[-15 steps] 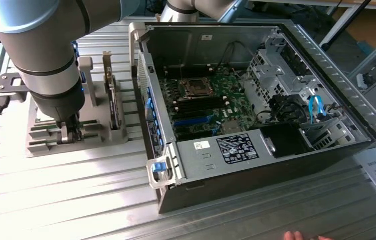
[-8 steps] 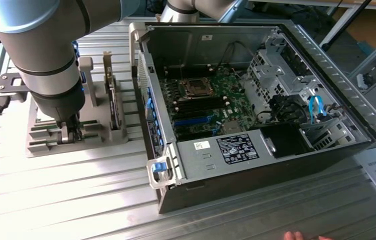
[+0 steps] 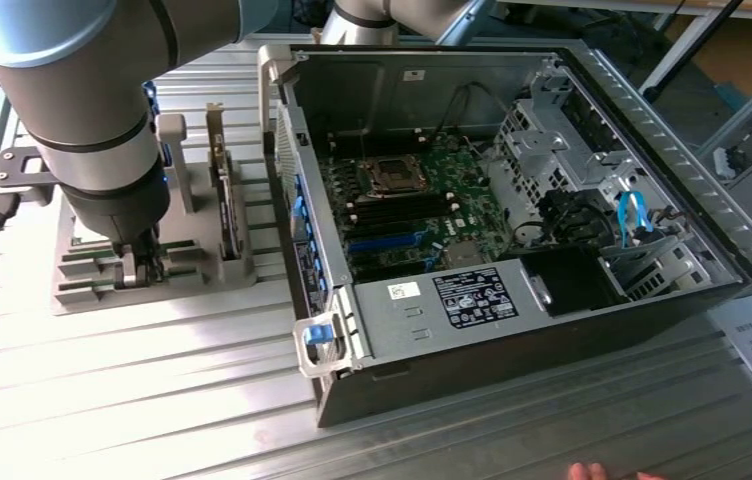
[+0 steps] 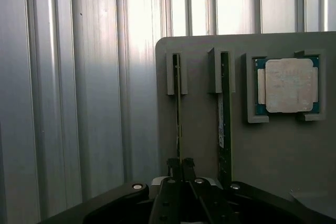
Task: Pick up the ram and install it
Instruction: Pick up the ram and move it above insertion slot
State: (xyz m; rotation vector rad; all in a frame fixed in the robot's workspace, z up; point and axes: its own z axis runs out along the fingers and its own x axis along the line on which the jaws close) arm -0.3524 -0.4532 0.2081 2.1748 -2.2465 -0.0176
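Found the ram [image 4: 178, 124], a long slim green circuit-board stick, standing on edge in a slot of a flat grey plastic holder [image 4: 202, 103]. Noted a second ram stick upright in the next slot, just beside the ram but apart from it. Noted past that a square silver processor chip [image 4: 287, 85] lying flat in its own recess.

Recorded the dark two-fingered gripper [image 4: 180, 165] low over the holder, fingers nearly together and pinching the ram's thin upper edge between them.

Saw the holder resting on a ribbed aluminium table [image 4: 79, 103]. Located an open black and grey metal computer case [image 3: 616, 90] to the exterior view's right of the holder, lying on its side and well apart from the ram. Logged inside it a green motherboard [image 3: 410, 200], a silver-grey power supply [image 3: 483, 295] bearing a printed label, and a blue cable [image 3: 632, 215]. Noted a person's fingertips [image 3: 587, 470] at the table's near edge.
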